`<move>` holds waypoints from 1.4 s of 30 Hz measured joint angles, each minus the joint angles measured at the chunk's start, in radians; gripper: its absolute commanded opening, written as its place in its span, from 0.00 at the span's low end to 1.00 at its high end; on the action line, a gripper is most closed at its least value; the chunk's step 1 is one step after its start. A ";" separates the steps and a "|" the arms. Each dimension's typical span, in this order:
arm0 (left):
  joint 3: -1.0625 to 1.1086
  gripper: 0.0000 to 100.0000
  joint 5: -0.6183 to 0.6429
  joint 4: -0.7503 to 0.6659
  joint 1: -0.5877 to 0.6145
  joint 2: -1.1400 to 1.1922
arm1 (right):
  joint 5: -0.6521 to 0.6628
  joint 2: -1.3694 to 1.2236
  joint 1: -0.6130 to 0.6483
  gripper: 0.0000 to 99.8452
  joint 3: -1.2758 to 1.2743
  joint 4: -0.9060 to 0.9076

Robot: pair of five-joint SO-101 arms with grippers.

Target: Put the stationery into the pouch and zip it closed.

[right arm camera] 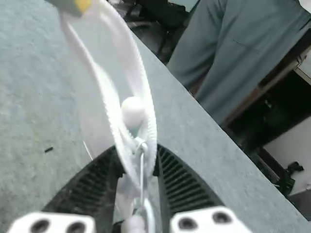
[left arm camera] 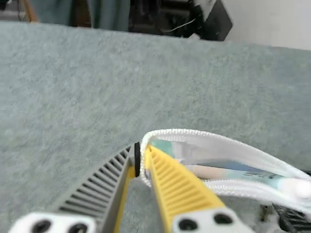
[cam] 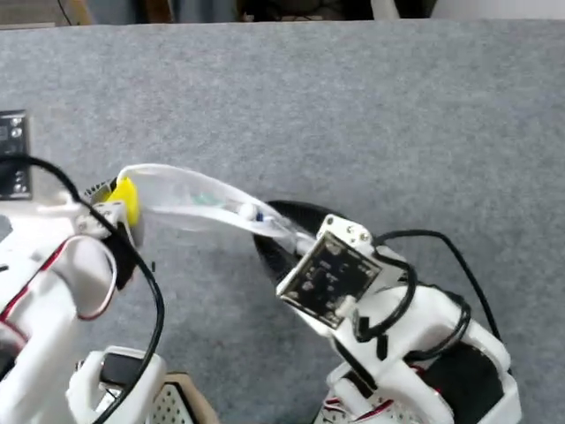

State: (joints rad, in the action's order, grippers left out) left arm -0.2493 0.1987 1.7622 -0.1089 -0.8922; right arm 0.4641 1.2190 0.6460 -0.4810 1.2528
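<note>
A clear pouch (cam: 194, 201) with a white zip hangs stretched above the grey table between both arms. My left gripper (cam: 124, 201), with one yellow finger, is shut on the pouch's left end (left arm camera: 146, 141). At the other end my right gripper (cam: 278, 231) is shut on the pouch, its black fingers (right arm camera: 180, 184) pressing either side of the zip (right arm camera: 141, 82) and the metal pull (right arm camera: 141, 162). Inside the pouch lie pens (left arm camera: 228, 172), and a white cap (right arm camera: 132, 109) shows through the open zip.
Grey felt covers the table (cam: 371, 115), with open room beyond and to the right of the pouch. The black circuit board of my left wrist camera sits at the left edge. The table's far edge (cam: 282, 22) runs along the back.
</note>
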 measured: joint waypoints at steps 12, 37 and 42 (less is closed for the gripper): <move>0.003 0.03 -0.015 0.002 -0.054 0.002 | -0.012 0.017 0.015 0.01 -0.193 -0.009; 0.060 0.30 -0.100 0.000 0.003 -0.095 | -0.011 0.008 0.009 0.01 -0.222 0.000; 0.046 0.31 -0.100 0.000 0.003 -0.095 | -0.011 0.009 0.009 0.01 -0.219 0.018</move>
State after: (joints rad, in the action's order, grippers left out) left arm -0.2033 0.0990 1.7622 -0.1059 -0.9874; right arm 0.4534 1.2283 0.6552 -0.7004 1.2712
